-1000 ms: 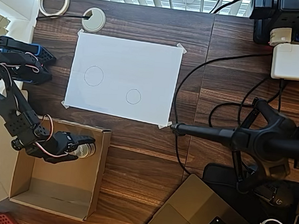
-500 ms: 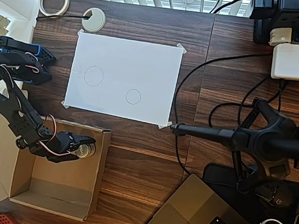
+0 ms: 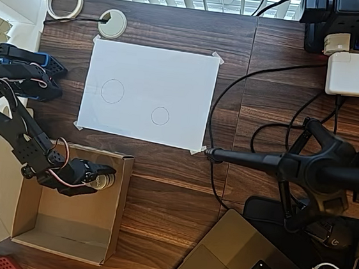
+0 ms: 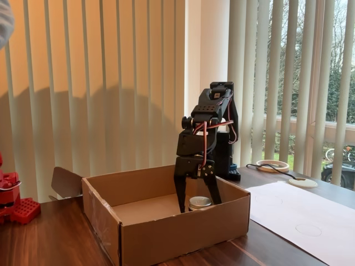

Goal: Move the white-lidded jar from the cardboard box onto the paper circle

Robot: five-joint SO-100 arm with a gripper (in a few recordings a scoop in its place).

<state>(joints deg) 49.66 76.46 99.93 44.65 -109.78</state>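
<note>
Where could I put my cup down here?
Bare wood lies between the cardboard box and the laptop, below the taped paper sheet. The right side is crowded with cables, a charger and a stand.

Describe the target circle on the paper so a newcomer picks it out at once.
Find the white sheet taped to the dark wooden table. Two thin pencil circles are drawn on it. The paper circle is the smaller one, nearer the sheet's lower right corner in the overhead view; the larger circle sits left of it.
</note>
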